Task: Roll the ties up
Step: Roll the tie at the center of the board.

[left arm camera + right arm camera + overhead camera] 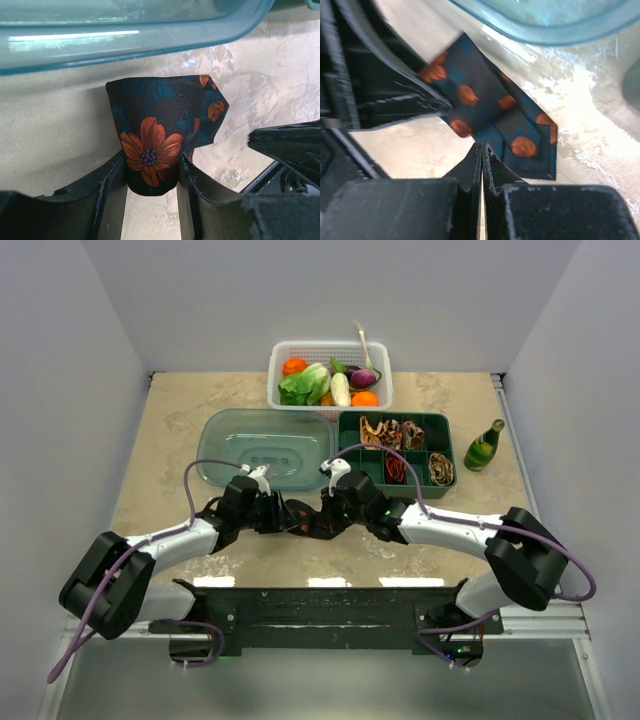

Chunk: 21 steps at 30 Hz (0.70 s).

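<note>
A black tie (150, 125) with orange-red flowers is partly rolled and held just above the table, in front of the teal lid. My left gripper (151, 161) is shut on the lower end of this roll, and the tie's pointed tip sticks out to the right. In the top view the left gripper (283, 517) and right gripper (318, 522) meet at the tie (301, 519). My right gripper (482, 146) is shut, its tips at the tie's (490, 107) edge. No fabric shows between its jaws.
A clear teal lid (265, 448) lies just behind the grippers. A green compartment tray (437, 423) to its right holds rolled ties (378, 430). Further back there is a white basket (330, 347) of vegetables. A green bottle (484, 445) stands at the right.
</note>
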Each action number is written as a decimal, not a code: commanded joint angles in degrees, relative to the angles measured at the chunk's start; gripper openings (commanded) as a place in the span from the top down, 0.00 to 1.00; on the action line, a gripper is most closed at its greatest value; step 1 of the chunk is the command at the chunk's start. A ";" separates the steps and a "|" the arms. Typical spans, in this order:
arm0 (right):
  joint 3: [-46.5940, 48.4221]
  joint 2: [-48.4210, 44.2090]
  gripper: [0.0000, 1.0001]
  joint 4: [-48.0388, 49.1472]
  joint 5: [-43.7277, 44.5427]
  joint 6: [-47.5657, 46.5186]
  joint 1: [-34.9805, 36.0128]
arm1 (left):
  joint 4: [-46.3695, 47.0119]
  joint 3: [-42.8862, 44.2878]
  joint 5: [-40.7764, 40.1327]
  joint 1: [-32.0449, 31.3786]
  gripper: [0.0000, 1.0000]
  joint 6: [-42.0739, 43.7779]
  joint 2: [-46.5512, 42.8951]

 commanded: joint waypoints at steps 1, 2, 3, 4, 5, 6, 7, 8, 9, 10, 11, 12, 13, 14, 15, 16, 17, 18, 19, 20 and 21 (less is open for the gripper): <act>0.84 4.54 1.00 -1.60 3.34 -1.53 -0.13 | -7.43 3.56 -5.69 -0.61 0.61 4.16 -0.43; 1.02 5.34 1.00 -1.78 3.52 -1.62 -0.22 | -7.61 3.92 -6.30 -0.78 0.61 4.60 -0.43; 1.19 6.05 1.00 -1.87 3.87 -1.88 -0.22 | -9.62 4.01 -6.39 -0.87 0.61 4.78 -0.61; 1.63 6.93 1.00 -1.95 4.74 -1.80 -0.22 | -9.81 4.27 -6.31 -0.87 0.61 4.87 -0.61; 1.81 8.41 1.00 -1.96 4.93 -1.88 -0.22 | -9.99 4.27 -6.31 -0.96 0.61 4.96 -0.70; 2.16 9.12 1.00 -1.96 5.19 -1.97 -0.22 | -9.90 4.27 -6.39 -0.96 0.61 4.96 -0.87; 2.68 9.83 1.00 -3.43 5.28 -2.06 -0.22 | -9.73 4.10 -6.13 -0.96 0.61 4.96 -0.87; 2.95 10.79 1.00 -4.49 5.02 -2.32 -0.22 | -9.55 4.10 -5.96 -0.96 0.61 4.87 -1.13; 3.21 11.06 1.00 -4.77 4.67 -2.50 -0.22 | -9.46 4.10 -5.87 -0.87 0.60 4.78 -1.31; 3.39 11.24 1.00 -5.12 4.06 -2.67 -0.22 | -9.20 3.92 -5.78 -0.96 0.60 4.70 -1.31; 3.39 11.33 1.00 -5.38 2.05 -3.20 -0.13 | -9.20 3.92 -5.52 -0.96 0.59 4.61 -1.66; 3.30 11.33 1.00 -5.56 0.98 -3.55 0.04 | -9.11 3.92 -5.52 -0.96 0.58 4.61 -1.66; 3.22 11.24 1.00 -5.73 0.89 -3.81 0.13 | -9.11 4.01 -5.34 -0.96 0.58 4.52 -1.75; 3.21 11.07 1.00 -6.08 -0.77 -4.34 0.39 | -9.11 4.09 -5.34 -0.96 0.57 4.43 -1.75; 3.21 10.98 1.00 -6.78 -2.70 -4.61 0.74 | -9.11 4.18 -5.34 -0.96 0.57 4.43 -1.84; 3.21 10.89 1.00 -7.22 -3.76 -4.78 1.01 | -9.20 4.27 -5.34 -0.87 0.57 4.43 -1.93; 3.13 10.80 1.00 -7.49 -4.56 -5.13 1.01 | -9.11 4.36 -5.34 -0.96 0.55 4.43 -2.02; 2.78 10.54 1.00 -7.84 -6.65 -5.31 1.27 | -9.28 4.36 -5.43 -0.96 0.55 4.43 -2.10; 2.43 10.02 1.00 -7.93 -7.37 -5.49 1.36 | -9.46 4.53 -5.60 -0.96 0.55 4.43 -2.02; 2.16 9.75 1.00 -7.93 -8.42 -5.84 1.45 | -9.55 4.62 -5.60 -0.96 0.54 4.69 -2.10; 1.73 9.49 1.00 -7.93 -9.91 -6.10 1.62 | -10.16 4.97 -5.78 -0.87 0.54 4.61 -2.10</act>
